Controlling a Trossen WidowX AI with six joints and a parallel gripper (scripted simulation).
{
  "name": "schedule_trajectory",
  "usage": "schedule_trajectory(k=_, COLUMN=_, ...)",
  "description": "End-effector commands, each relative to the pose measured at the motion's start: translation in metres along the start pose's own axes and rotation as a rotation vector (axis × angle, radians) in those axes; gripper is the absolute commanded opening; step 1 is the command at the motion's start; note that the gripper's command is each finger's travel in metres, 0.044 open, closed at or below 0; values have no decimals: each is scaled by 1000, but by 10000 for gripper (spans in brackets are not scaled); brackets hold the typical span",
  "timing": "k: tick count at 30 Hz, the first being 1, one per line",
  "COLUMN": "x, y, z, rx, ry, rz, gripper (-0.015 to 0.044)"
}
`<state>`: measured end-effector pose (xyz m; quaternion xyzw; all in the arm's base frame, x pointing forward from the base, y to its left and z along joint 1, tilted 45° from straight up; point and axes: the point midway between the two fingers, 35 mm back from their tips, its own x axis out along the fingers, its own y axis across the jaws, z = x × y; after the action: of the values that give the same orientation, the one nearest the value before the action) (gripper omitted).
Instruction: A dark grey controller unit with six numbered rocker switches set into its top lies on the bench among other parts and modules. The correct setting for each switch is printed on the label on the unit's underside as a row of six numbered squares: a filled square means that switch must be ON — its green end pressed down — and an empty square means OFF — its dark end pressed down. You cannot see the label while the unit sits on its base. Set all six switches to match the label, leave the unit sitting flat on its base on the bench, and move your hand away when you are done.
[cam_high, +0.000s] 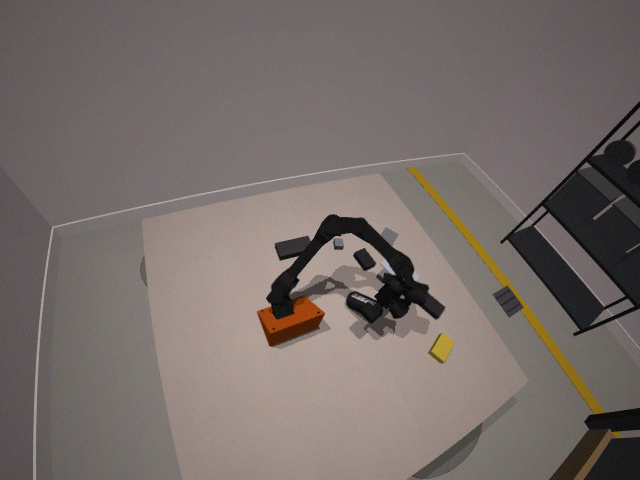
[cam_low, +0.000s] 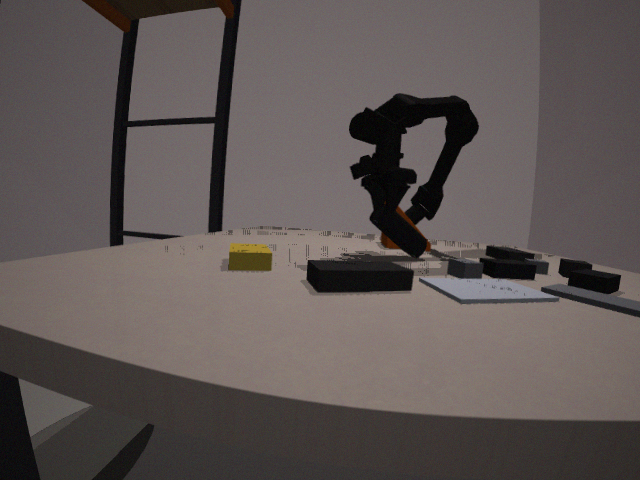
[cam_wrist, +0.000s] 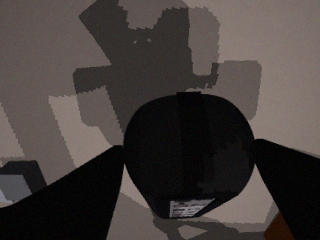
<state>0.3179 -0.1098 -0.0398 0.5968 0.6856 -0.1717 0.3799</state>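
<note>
Controller unit's (cam_high: 362, 303) (cam_low: 399, 235) (cam_wrist: 187, 150) label: wrist, top; not exterior.

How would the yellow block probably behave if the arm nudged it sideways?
The yellow block would probably slide rather than roll, since its faces are flat and its edges straight. It seems unlikely to tip, being low and wider than it is tall. Its crisp corners suggest something stiff; its weight I cannot judge.

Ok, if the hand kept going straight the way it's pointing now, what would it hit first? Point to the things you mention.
The bench (cam_high: 232, 387) (cam_low: 258, 335) (cam_wrist: 295, 30), probably with the low end of the tilted unit (cam_high: 361, 304) (cam_low: 398, 235) (cam_wrist: 190, 145) it grips; the remaining gap is unclear.
</note>
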Motion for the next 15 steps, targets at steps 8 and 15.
schedule_trajectory(k=8, x=-7, y=0, z=-10, rx=-2, ry=6, rz=1, gripper=335)
schedule_trajectory(k=15, x=-10, y=0, z=-14, rx=-2, ry=6, rz=0, gripper=335)
